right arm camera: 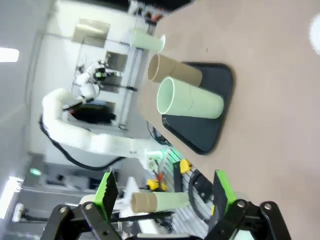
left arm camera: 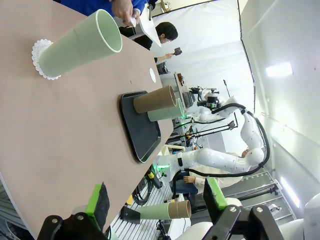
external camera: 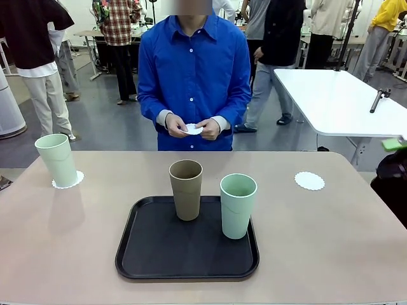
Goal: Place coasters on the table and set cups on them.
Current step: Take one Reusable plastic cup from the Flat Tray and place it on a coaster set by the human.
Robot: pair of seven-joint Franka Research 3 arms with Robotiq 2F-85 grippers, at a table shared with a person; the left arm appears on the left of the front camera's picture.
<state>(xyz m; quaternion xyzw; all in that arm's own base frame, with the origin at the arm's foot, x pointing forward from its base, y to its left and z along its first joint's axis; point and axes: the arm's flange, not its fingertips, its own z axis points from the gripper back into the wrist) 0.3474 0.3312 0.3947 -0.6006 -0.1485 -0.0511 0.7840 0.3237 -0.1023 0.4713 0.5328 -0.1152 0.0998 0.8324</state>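
A mint cup [external camera: 57, 160] stands on a coaster [external camera: 67, 181] at the table's [external camera: 331, 241] far left. A tan cup [external camera: 186, 189] and a second mint cup [external camera: 238, 205] stand upright on the black tray [external camera: 159, 254]. Another coaster [external camera: 310, 180] lies bare at the right. The person holds a third coaster [external camera: 193, 129] in both hands. My left gripper [left arm camera: 155, 200] is open and empty, off the table's edge, facing the mint cup [left arm camera: 82, 44]. My right gripper [right arm camera: 163, 195] is open and empty, off the right side, facing the tray's mint cup [right arm camera: 190, 100].
The tray sits in the middle, near my edge of the table. A white table [external camera: 337, 101] stands behind at the right. The person in blue stands at the far edge. A green pad [external camera: 394, 143] of my right gripper shows at the picture's right edge.
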